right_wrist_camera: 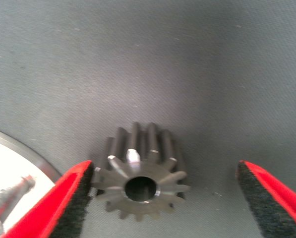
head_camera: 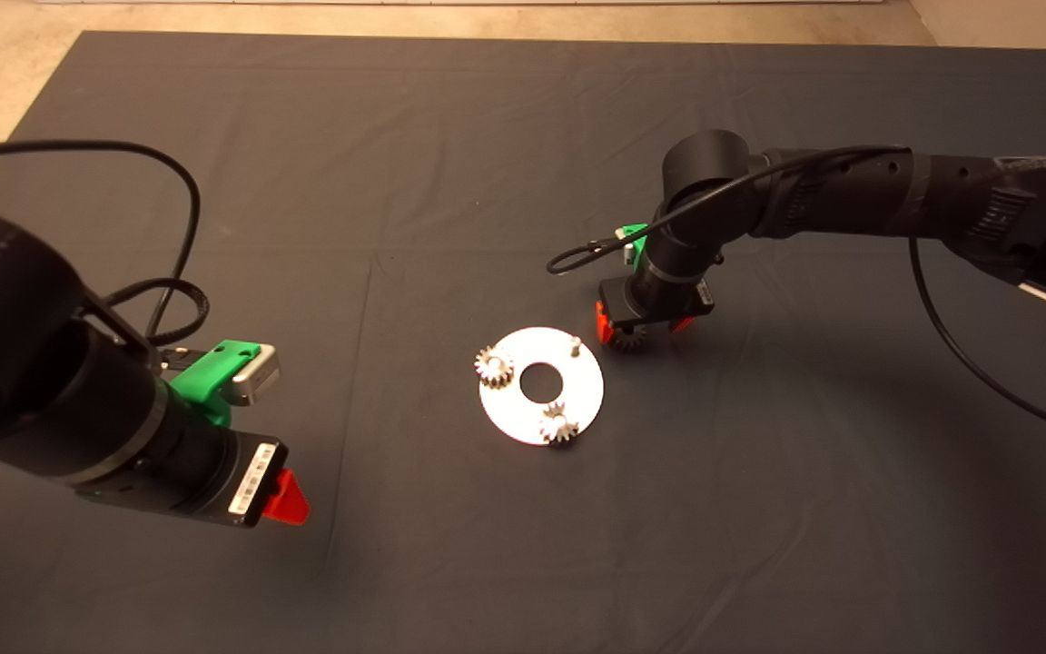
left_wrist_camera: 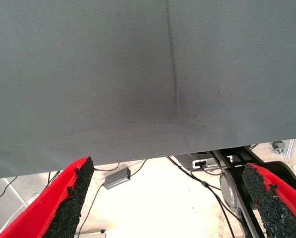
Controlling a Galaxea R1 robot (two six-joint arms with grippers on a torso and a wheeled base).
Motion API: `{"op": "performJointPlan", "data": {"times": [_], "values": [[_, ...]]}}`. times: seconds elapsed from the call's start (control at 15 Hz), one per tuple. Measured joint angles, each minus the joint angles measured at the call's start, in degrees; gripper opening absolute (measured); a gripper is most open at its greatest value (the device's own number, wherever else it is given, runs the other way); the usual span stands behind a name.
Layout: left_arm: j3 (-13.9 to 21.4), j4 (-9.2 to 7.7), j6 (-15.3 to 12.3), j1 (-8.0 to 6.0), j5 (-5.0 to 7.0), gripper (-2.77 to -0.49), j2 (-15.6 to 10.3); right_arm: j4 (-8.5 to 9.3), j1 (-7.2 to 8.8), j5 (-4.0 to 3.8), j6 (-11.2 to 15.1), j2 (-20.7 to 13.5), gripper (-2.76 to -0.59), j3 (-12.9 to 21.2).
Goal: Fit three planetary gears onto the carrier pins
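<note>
Looking down from overhead: you are seeing the right hand (head_camera: 641,329) mostly covered by its own wrist, with only red finger edges peeking out either side.
Hidden gear: the third planetary gear (head_camera: 629,341) is showing only as a toothed sliver under that wrist in the head view; you are getting it whole in the right wrist view (right_wrist_camera: 140,186).
Cut off: the disc (right_wrist_camera: 14,161) and the free carrier pin (right_wrist_camera: 11,198) are running out of the right wrist picture at its corner.
Right hand state: its fingers (right_wrist_camera: 71,198) are standing spread wide, one pad touching or almost touching the gear's teeth, the other pad well apart from it; you are gripping nothing.
Third gear position: it is lying flat on the dark mat (head_camera: 450,136) of the worktop, centre hole facing up, just beside the disc's rim and near the bare pin (head_camera: 574,343).
Mounted gears: two planetary gears are sitting on the disc (head_camera: 509,413), one at its left edge (head_camera: 493,366), one at its lower edge (head_camera: 558,424).
Left hand: it (head_camera: 282,500) is hanging over the mat's lower left, well apart from the disc.
Left hand state: its fingers (left_wrist_camera: 71,193) are spread wide and holding nothing, with the mat's edge and floor cables showing between them.
</note>
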Motion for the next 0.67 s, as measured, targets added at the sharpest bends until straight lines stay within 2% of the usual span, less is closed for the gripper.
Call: {"op": "performJointPlan", "data": {"times": [0.07, 0.2, 0.33, 0.67], "values": [[0.0, -0.02, 0.0, 0.00, 0.02, -1.08, 0.0, 0.00, 0.02, -0.05, -0.2, 0.2, -1.26, -0.2], [0.0, -0.02, 0.0, -0.02, 0.00, -1.08, 0.0, 0.00, 0.02, -0.05, -0.4, 0.3, -1.39, -0.6], [0.0, -0.06, 0.0, 0.00, 0.02, -1.08, 0.0, 0.00, 0.02, -0.07, -0.5, 0.6, -1.40, -0.7], [0.4, -0.22, 0.0, 0.00, 0.00, -1.08, 0.0, 0.00, 0.01, -0.05, -0.5, 0.9, -1.69, -0.9]]}}
